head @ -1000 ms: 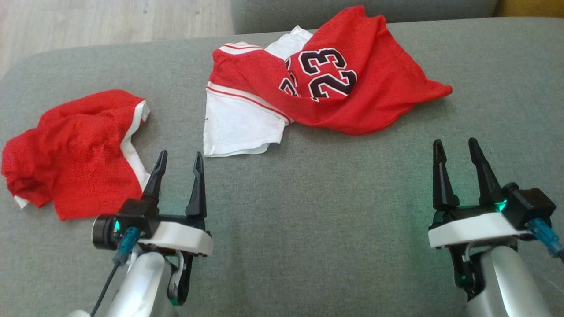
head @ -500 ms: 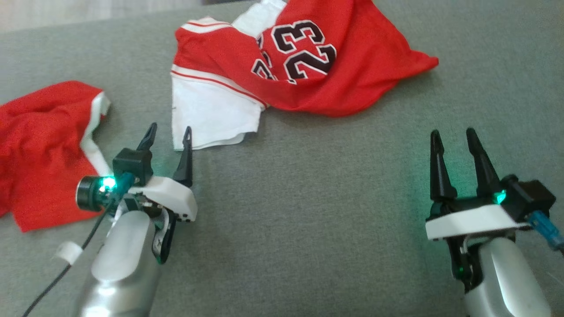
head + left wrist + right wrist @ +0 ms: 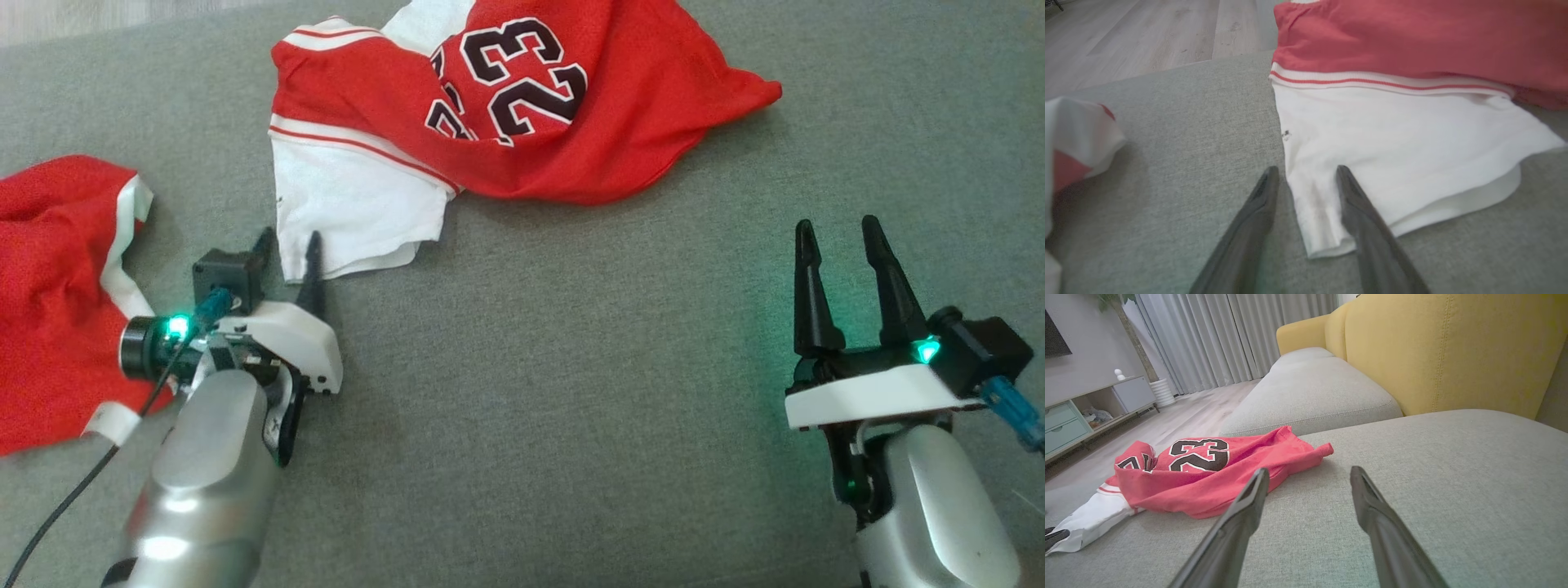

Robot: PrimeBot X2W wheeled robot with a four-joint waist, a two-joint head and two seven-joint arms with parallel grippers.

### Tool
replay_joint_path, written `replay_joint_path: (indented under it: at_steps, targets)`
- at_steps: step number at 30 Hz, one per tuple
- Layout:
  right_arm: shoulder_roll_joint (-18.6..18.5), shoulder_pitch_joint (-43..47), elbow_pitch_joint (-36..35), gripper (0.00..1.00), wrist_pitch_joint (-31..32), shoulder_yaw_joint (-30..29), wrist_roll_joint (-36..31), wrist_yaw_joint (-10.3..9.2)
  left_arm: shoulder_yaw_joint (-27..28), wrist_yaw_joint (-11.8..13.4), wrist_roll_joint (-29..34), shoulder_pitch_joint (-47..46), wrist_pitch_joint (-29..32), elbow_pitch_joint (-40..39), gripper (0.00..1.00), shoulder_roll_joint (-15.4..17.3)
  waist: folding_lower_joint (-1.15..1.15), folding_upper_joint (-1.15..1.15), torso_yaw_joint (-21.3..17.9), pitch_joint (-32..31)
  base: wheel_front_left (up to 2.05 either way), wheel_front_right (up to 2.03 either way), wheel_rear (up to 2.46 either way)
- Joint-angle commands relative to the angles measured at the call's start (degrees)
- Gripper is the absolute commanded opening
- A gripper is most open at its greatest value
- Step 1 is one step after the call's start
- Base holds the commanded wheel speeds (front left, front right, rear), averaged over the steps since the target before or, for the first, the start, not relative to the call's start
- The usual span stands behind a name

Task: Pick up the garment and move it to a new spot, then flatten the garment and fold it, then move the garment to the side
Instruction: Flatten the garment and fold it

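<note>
The grey cushion (image 3: pixel 571 392) has much free room: its near middle and its right side are bare woven fabric. In the left wrist view its far edge meets a pale wooden floor (image 3: pixel 1147 36). The jersey (image 3: pixel 588 139) lies crumpled along the far edge, near the middle. It is red cloth with a black number 23 outlined in white, and its pointed end reaches toward the right edge. A smooth white panel (image 3: pixel 351 204) with red-striped trim spreads from it toward the near-left, in two thin layers with a curved hem. A second red garment (image 3: pixel 57 294) with white trim is bunched at the left edge, apart from the jersey. The left gripper (image 3: pixel 287 239) is low over the cushion, and its silver forearm slants up from the near-left corner. Its fingers stand apart, not clamped, one on each side of the panel's near corner. The right gripper (image 3: pixel 837 224) hovers over bare cushion near the right edge, fingers spread wide and holding nothing, pointing to the far edge.
</note>
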Motion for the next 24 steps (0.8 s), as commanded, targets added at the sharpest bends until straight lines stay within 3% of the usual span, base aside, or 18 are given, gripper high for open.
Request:
replay_joint_path:
  at_steps: [1, 10, 19, 24]
  targets:
    - [-0.11, -0.75, -1.78, 1.0, -0.61, 1.13, 0.03, -0.04, 1.4, 0.01, -0.43, -0.29, -0.49, -0.04, 0.0, 1.36, 0.0, 0.0, 0.15, -0.25, 0.0, 0.0, 0.0]
    - [-0.11, -1.32, 0.57, 1.0, -0.58, -0.97, -1.62, -0.04, 2.06, -1.24, -2.39, -0.02, -10.04, -5.75, 0.0, -1.36, 0.0, 0.0, 3.28, -2.42, 0.0, 0.0, 0.0]
    - [-0.11, -12.43, 12.59, 1.0, 6.23, -9.12, -3.34, -0.04, 2.24, -0.81, -0.89, 5.5, -10.98, -19.52, 0.0, -2.37, 0.0, 0.0, 7.71, -1.3, 0.0, 0.0, 0.0]
    - [-0.11, -19.03, 20.05, 1.0, 7.9, -12.74, -1.89, -0.04, 1.84, -0.84, -0.39, 7.35, -10.99, -22.49, 0.0, -2.79, 0.0, 0.0, 9.34, -0.26, 0.0, 0.0, 0.0]
